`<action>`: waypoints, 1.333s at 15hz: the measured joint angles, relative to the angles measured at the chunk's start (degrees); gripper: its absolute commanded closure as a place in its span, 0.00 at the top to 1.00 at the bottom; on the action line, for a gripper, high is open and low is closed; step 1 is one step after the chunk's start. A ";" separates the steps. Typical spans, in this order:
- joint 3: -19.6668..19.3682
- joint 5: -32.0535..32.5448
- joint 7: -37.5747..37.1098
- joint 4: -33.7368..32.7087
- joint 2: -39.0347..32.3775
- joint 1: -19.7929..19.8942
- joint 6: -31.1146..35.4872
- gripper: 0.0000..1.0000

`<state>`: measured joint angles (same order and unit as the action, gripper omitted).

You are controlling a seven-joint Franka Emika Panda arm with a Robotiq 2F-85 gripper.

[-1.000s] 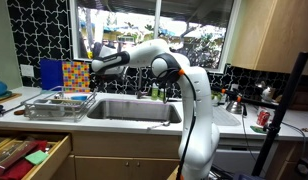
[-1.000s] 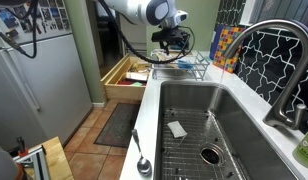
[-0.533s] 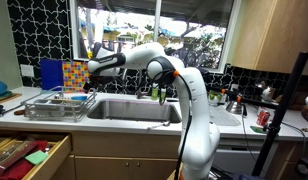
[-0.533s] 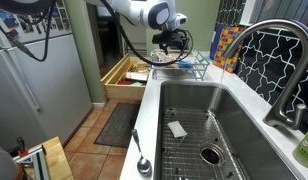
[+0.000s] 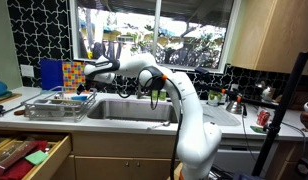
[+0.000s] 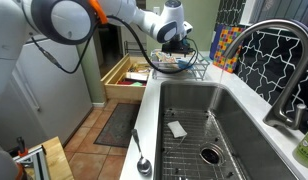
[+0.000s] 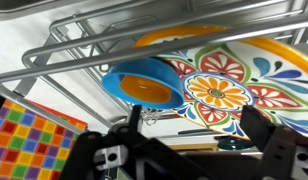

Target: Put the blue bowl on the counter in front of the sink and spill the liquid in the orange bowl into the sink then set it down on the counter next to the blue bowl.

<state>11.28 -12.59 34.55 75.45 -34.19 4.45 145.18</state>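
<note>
Now that the arm has leaned further out from the sink toward the dish rack, our end effector hangs just above the rack, jaws wide and empty. The blue bowl sits in the rack beside a patterned plate, with the orange bowl apparently nested inside it. We judge the first pick comes next, as neither bowl is on the worktop.

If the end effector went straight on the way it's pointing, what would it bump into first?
Probably the blue bowl, with the orange bowl nested inside it, in the dish rack. The open end effector points about there, though depth is hard to judge.
</note>
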 measured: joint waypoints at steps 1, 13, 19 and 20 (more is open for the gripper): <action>0.42 0.00 0.14 -1.41 -1.44 0.14 0.75 1.00; 2.29 1.11 1.52 -14.73 -13.50 0.10 -0.51 0.59; 2.37 1.21 1.52 -18.87 -15.69 -0.10 -6.35 0.07; 2.37 1.21 1.52 -19.53 -15.90 -0.11 -7.10 0.03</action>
<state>13.66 -11.38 36.07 55.92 -50.09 4.35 138.08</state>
